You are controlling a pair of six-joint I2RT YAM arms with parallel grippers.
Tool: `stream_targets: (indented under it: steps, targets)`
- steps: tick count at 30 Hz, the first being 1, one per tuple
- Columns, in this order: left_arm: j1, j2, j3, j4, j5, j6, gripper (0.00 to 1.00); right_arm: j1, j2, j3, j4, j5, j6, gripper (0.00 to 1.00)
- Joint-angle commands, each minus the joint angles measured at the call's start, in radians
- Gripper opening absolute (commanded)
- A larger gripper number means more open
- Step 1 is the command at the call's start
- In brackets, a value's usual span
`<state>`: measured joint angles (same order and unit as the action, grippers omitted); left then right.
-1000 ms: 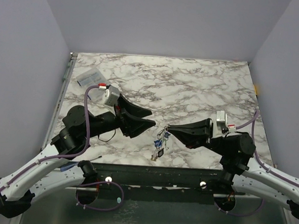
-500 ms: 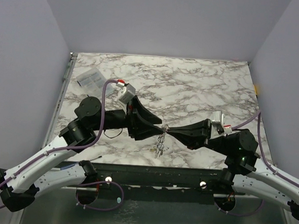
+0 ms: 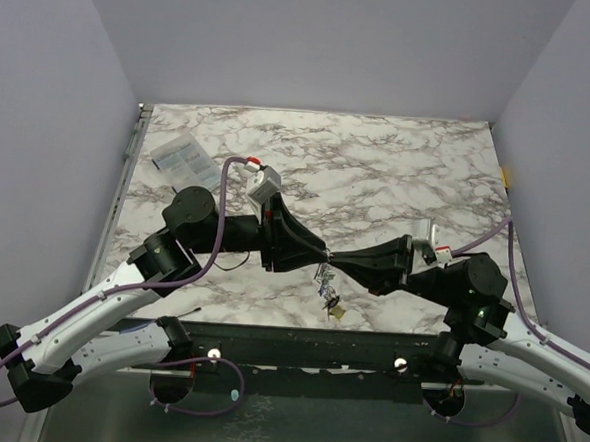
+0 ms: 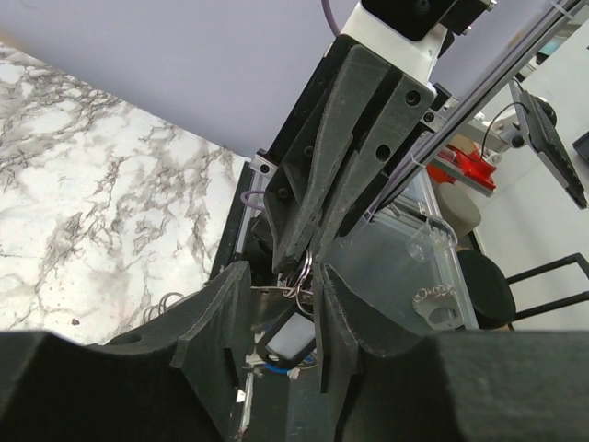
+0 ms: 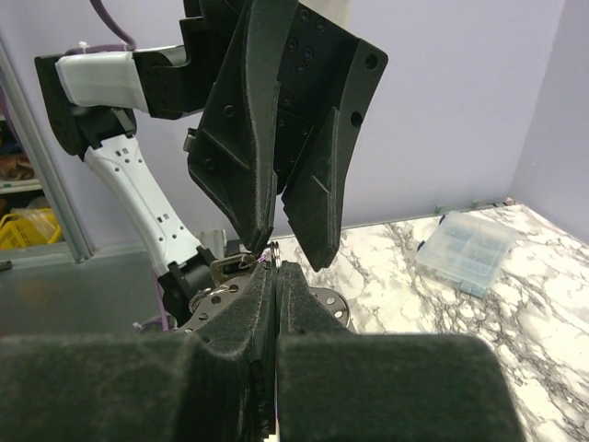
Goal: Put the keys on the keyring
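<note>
Far left of left pincer (image 3: 323, 253), well apart: clear plastic box (image 3: 182, 157), flat on marble table (image 3: 398, 177).
Left pincer: jaws part open, straddling keyring (image 4: 300, 270); no firm hold visible.
Keyring: thin wire loop, between both pincer tips, off table.
Keys (image 3: 328, 291): bunch dangling just below tips.
Right pincer (image 5: 275, 272): jaws pressed together on keyring.
Handling estimate: keys tiny, light, stiff, slick metal, free to swing; take by coloured head, not blade.

Bright, even light; soft shadows; near fingers (image 5: 221, 368) seem slightly blurred.
</note>
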<state>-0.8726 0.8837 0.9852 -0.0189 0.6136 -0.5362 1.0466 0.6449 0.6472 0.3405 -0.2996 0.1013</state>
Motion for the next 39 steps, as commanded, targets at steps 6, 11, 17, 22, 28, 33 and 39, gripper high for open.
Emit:
stream_targets:
  steps: [6,11,17,22,28,33,39]
  targets:
    - [-0.003,-0.032,-0.016,-0.011,0.011,0.003,0.36,0.006,-0.023,0.047,-0.004,0.035,-0.017,0.01]
    - [-0.001,-0.029,-0.017,-0.030,0.005,0.010,0.32,0.006,-0.023,0.049,-0.006,0.037,-0.018,0.01]
    - [0.000,-0.011,-0.016,-0.043,0.002,0.004,0.28,0.006,-0.015,0.052,0.001,0.034,-0.017,0.01]
    - [-0.002,-0.012,-0.017,-0.050,-0.023,0.016,0.10,0.006,-0.010,0.054,0.000,0.030,-0.017,0.01]
    - [-0.003,-0.034,-0.013,-0.086,-0.107,0.042,0.00,0.006,-0.017,0.051,-0.003,0.032,-0.014,0.01]
    - [-0.001,-0.051,-0.002,-0.114,-0.139,0.057,0.00,0.007,-0.027,0.051,-0.001,0.029,-0.008,0.01]
    - [-0.001,-0.060,0.003,-0.130,-0.140,0.059,0.00,0.006,-0.031,0.052,0.000,0.024,-0.005,0.01]
